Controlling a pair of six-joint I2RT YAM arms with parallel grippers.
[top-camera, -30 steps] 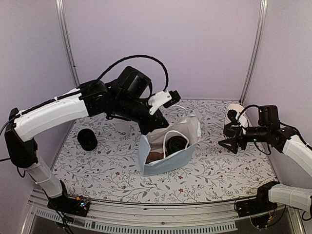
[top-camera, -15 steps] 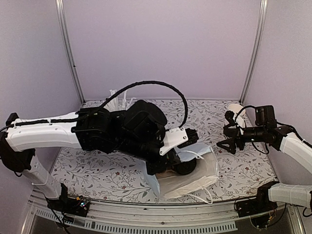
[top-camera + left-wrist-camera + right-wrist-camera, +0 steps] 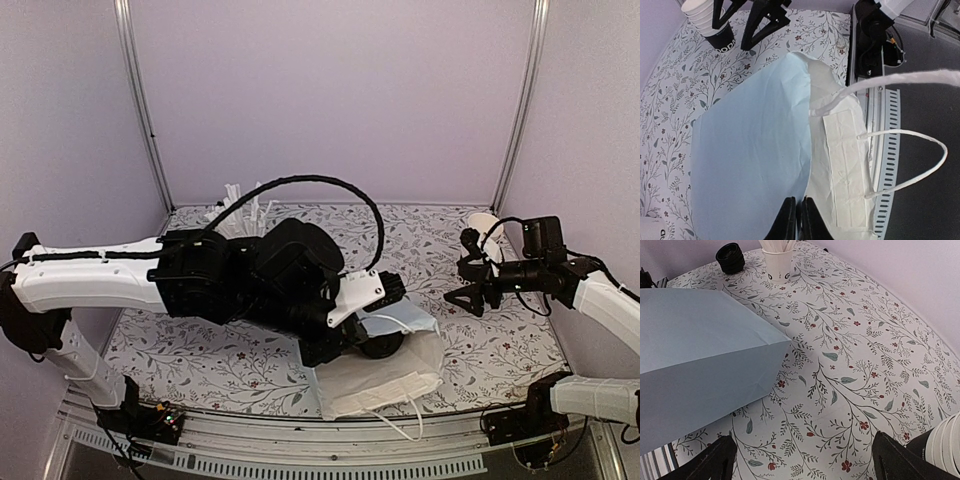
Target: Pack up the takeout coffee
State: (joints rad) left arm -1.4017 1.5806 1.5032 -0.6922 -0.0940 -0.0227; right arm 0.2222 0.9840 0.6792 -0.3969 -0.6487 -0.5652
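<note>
One left tool [image 3: 799, 202], tight on bag [image 3: 750, 150]

white letters "ODD" on black cup [image 3: 722, 40]; dark "O G" on white straw cup [image 3: 777, 265]

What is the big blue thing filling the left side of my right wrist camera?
Observer: A pale blue paper bag, lying on its side at the table's near edge. Its white handles reach out over the front rail.
Operator: Is the other arm touching it?
Observer: Yes. The left gripper looks pinched shut on the bag's fold.
Operator: And the stack of cups in my corner?
Observer: Its bottom cup is black with white lettering.
</note>
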